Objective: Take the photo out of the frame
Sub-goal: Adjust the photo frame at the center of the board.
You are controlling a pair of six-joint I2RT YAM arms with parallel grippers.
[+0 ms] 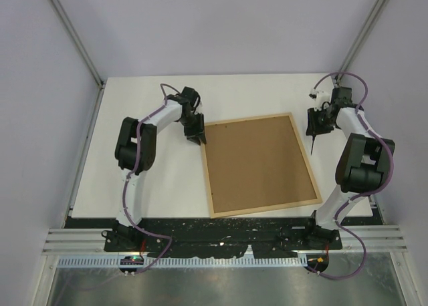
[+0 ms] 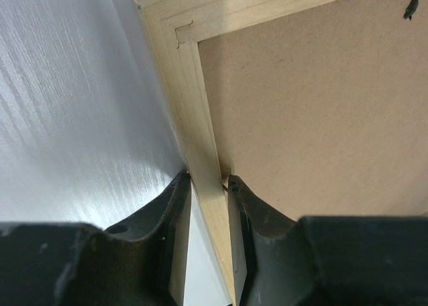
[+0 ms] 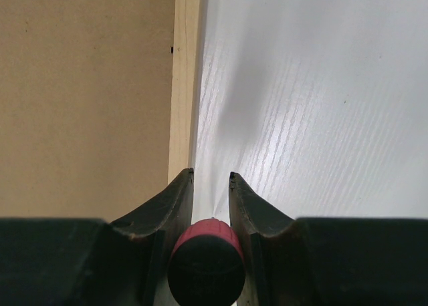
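The frame lies face down on the white table, its brown fibreboard back turned up. The photo is hidden beneath that back. My left gripper is at the frame's left side near the far corner. In the left wrist view its jaws are closing across the light wood strip, one fingertip on each side. My right gripper hovers just right of the frame's right strip, shut on a red-handled screwdriver whose tip points down at the table.
A small black retaining tab sits on the backing near the far edge. The white table extends left of and behind the frame. Both arm bases stand on the black rail at the near edge.
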